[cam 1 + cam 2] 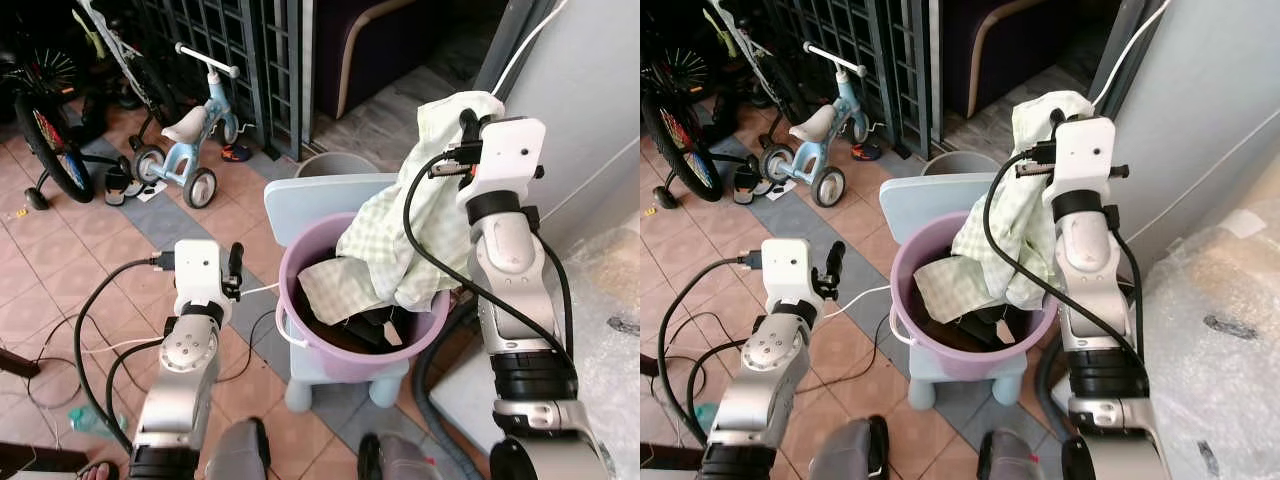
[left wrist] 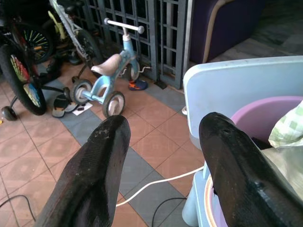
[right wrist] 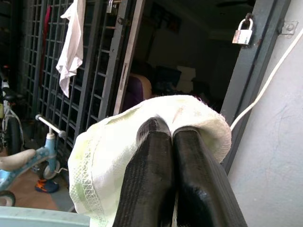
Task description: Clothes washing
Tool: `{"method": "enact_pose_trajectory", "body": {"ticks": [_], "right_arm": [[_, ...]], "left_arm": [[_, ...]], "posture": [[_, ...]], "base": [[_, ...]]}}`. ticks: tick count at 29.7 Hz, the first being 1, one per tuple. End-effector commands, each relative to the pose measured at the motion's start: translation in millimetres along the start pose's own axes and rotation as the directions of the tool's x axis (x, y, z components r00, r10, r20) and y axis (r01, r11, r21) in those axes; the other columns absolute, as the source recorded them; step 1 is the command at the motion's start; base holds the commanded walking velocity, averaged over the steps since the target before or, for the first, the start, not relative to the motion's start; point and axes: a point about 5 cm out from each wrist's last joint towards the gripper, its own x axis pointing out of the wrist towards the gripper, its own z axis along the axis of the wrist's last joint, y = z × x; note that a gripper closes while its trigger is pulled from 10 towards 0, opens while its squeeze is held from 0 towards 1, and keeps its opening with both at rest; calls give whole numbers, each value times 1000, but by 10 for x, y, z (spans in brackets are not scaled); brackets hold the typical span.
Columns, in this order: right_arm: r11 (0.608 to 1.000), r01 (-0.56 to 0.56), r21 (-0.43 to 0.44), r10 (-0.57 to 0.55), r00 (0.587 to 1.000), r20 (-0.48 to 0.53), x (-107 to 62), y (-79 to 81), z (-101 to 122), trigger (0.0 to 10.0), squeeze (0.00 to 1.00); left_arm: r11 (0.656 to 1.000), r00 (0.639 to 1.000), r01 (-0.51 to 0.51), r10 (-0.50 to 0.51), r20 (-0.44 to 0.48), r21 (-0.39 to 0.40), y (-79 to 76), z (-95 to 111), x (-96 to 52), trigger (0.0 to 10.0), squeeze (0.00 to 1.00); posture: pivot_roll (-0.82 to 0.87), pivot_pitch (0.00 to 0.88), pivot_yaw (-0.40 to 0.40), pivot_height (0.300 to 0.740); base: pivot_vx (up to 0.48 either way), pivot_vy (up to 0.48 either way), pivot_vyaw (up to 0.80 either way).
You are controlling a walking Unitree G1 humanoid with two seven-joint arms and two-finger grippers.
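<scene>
Both silver arms rise before me: my left pincer (image 2: 161, 156) hovers with fingers spread and empty beside the purple basin (image 1: 330, 350), which sits on a pale blue stool (image 1: 300, 205). My right pincer (image 3: 173, 142) is clamped tight on a green checked cloth (image 1: 400, 230), lifted above the basin with its lower end draping inside.

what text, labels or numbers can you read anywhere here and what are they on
No text reads clearly in any view.
White tag on the dark clothes in the purple bucket: print too small to read.
Padlock on the door frame: any marking too blurred to read.
Blue tricycle and bicycle: no legible brand.
Green checked cloth held up by the right gripper: no lettering.
</scene>
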Motion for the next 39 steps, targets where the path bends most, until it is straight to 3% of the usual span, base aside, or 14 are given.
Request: {"method": "enact_pose_trajectory", "body": {"ticks": [1, 7, 9, 20, 22, 24, 26, 27, 29, 31, 32, 36, 39], "right_arm": [[1000, -12, 7, 12, 1000, 8, -15, 9, 38, 10000, 0], [1000, -23, 1, 23, 1000, -2, -77, 46, 5, 10000, 0], [1000, -21, -5, 21, 1000, -6, -87, 48, 2, 10000, 0], [998, 9, -55, -8, 1000, 14, 7, -87, 54, 10000, 0], [997, 16, -70, -15, 1000, 21, 17, -109, 68, 10000, 0], [989, 41, -144, -32, 997, 64, 78, -184, 134, 10000, 0], [964, 96, -249, -62, 988, 141, 207, -366, 275, 10000, 0], [964, 96, -249, -62, 988, 141, 207, -366, 275, 10000, 0], [921, 199, -335, -133, 969, 209, 389, -704, 467, 10000, 0], [902, 240, -358, -163, 959, 231, 455, -838, 547, 10000, 0], [872, 306, -381, -214, 940, 266, 550, -1053, 686, 10000, 0], [821, 386, -421, -261, 909, 325, 682, -1358, 929, 10000, 0], [802, 409, -435, -268, 897, 350, 740, -1472, 1039, 10000, 0]], "left_arm": [[1000, 1000, 0, 0, -10, -7, -25, -35, -13, 10000, 0], [1000, 1000, 3, -3, -2, -15, -33, -29, -13, 10000, 0], [997, 998, 55, -53, 26, -50, -70, 3, -26, 10000, 0], [996, 997, 70, -67, 37, -58, -100, 17, -21, 10000, 0], [996, 997, 66, -64, 37, -65, -99, 14, -21, 10000, 0], [995, 998, 62, -60, 37, -74, -90, 7, -20, 10000, 0], [993, 996, 76, -72, 46, -89, -90, 22, -20, 10000, 0], [993, 996, 76, -72, 46, -89, -90, 22, -20, 10000, 0], [991, 994, 97, -92, 63, -97, -104, 49, -22, 10000, 0], [990, 993, 101, -95, 66, -96, -104, 53, -22, 10000, 0], [990, 993, 102, -96, 70, -94, -103, 55, -18, 10000, 0], [990, 992, 107, -100, 73, -97, -113, 59, -17, 10000, 0], [989, 992, 106, -99, 74, -99, -112, 58, -20, 10000, 0]], "posture": [[-34, 34, 21, 740], [-40, 36, 23, 740], [-41, 37, 24, 740], [-46, 39, 21, 740], [-46, 40, 21, 740], [-46, 41, 21, 740], [-47, 43, 24, 740], [-47, 43, 24, 740], [-47, 43, 25, 740], [-48, 42, 26, 740], [-49, 41, 26, 740], [-44, 41, 24, 740], [-42, 42, 20, 740]], "base": [[-307, -247, 0], [-85, -81, 0], [0, 0, 0], [0, -22, -509], [0, 0, 0], [0, 0, 0], [0, 0, -800], [0, 0, -800], [0, 0, -800], [0, 0, -800], [0, 0, -800], [273, 0, -800], [321, 0, -800]]}}
